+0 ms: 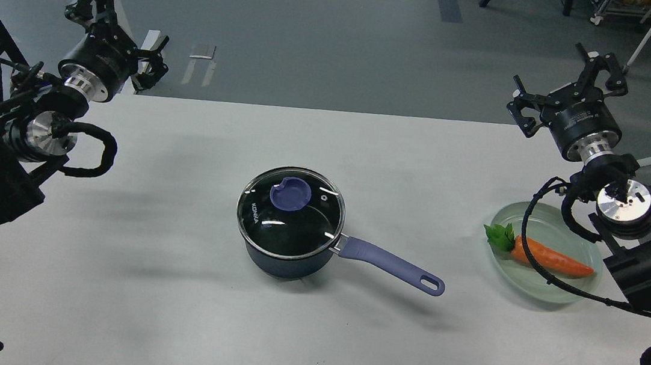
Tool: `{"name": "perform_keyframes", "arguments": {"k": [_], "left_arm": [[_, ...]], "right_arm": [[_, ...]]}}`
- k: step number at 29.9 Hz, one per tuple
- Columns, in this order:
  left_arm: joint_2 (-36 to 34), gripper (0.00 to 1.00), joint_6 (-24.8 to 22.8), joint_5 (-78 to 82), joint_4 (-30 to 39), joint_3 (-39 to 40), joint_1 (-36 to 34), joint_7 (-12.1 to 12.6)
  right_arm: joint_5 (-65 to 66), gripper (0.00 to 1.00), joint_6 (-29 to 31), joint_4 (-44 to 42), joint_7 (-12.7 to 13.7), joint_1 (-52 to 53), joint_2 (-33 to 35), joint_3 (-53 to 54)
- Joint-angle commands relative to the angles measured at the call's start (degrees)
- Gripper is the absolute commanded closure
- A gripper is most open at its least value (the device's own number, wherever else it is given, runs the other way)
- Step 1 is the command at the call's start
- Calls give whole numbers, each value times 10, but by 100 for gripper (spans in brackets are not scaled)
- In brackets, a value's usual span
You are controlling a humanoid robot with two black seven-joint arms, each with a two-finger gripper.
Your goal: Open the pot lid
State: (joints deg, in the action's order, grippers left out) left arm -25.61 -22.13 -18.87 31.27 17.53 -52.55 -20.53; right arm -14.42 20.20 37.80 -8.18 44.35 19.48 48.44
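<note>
**Grey floor, white table, lid not yet lifted**

Grey flooring stretches behind a white table (167, 311), and both arms hang raised at its far corners, nothing held.

The left gripper (114, 21) is spread, fingers apart and empty, up beyond the table's far left edge. The right gripper (566, 81) is likewise spread and empty at the far right. Just below the right gripper, on its near side, a pale green plate (587, 252) carries a carrot (553, 261), crossed by an arm cable.

Between the two grippers, well apart from each and nearer the robot, stands the pot (287, 263), its lavender handle (390, 262) pointing toward the right arm's side. The lid (290, 215) sits flat and fully seated on the rim, knob (290, 193) up and untouched.

By my reading, nothing of the task is done: approach, grasp of the knob and lift all remain.

Metal frames and chair legs edge the room behind.
</note>
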Motion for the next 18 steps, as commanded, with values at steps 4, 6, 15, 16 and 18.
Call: {"name": "perform_keyframes", "arguments": {"k": [4, 6, 15, 16, 18], "left_arm": [[0, 0, 0, 13, 1, -14, 3, -3], [-1, 0, 0, 13, 0, -14, 3, -3], [-11, 0, -13, 13, -9, -14, -5, -1], [-20, 0, -21, 13, -9, -14, -5, 1], [-38, 1, -46, 13, -9, -14, -5, 11]], "right_arm": [[1, 0, 0, -11, 1, 33, 14, -31], [0, 0, 0, -20, 0, 54, 29, -55], [15, 0, 2, 20, -1, 69, 68, -104], [31, 0, 1, 38, -1, 78, 88, -132], [80, 0, -3, 78, -1, 108, 125, -188]]}}
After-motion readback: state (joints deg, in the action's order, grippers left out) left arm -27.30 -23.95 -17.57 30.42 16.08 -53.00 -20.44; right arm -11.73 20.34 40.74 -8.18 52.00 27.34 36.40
